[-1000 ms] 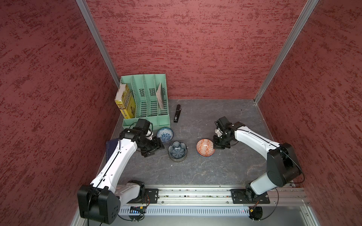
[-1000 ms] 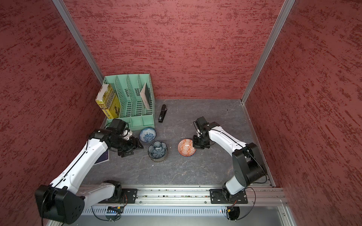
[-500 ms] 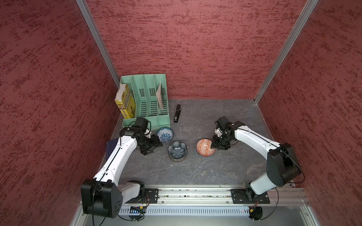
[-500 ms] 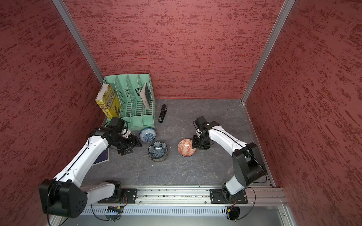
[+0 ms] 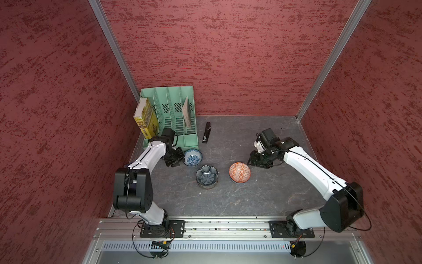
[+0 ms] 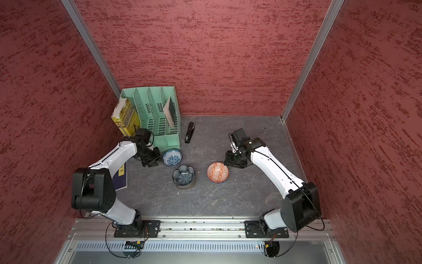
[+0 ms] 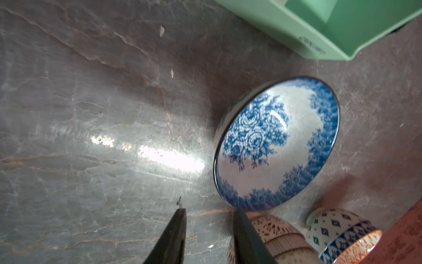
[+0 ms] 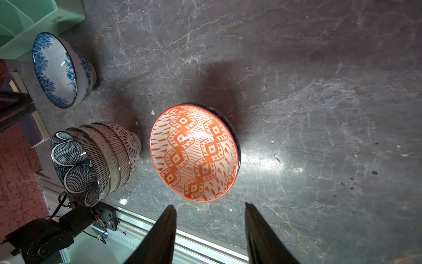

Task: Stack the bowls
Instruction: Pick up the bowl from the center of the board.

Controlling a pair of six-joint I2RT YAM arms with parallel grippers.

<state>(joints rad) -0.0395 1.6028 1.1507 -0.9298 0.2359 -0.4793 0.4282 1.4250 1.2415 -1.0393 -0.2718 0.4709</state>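
Three groups of bowls sit on the grey table. A blue-white bowl [image 5: 193, 157] [image 6: 172, 157] [image 7: 276, 144] stands by the rack. A stack [image 5: 207, 177] [image 6: 184, 177] [image 8: 91, 157] has the dark-blue flower-shaped bowl on top. An orange-red bowl [image 5: 239, 172] [image 6: 217, 172] [image 8: 194, 153] stands alone. My left gripper [image 5: 178, 158] [image 7: 207, 210] is low beside the blue-white bowl, jaws narrowly apart with only table between them. My right gripper [image 5: 253, 160] [image 8: 209, 205] is open and empty, just clear of the orange-red bowl's rim.
A green file rack [image 5: 175, 118] with a yellow book [image 5: 146, 118] stands at the back left, close behind the left gripper. A black stapler [image 5: 207, 135] lies beside it. A purple book [image 6: 121, 176] lies under the left arm. The metal rail [image 5: 228, 226] runs along the front.
My right gripper has opened and let go of the orange-red bowl, which now sits free on the table. My left gripper has shifted toward the rack and its jaws have narrowed.
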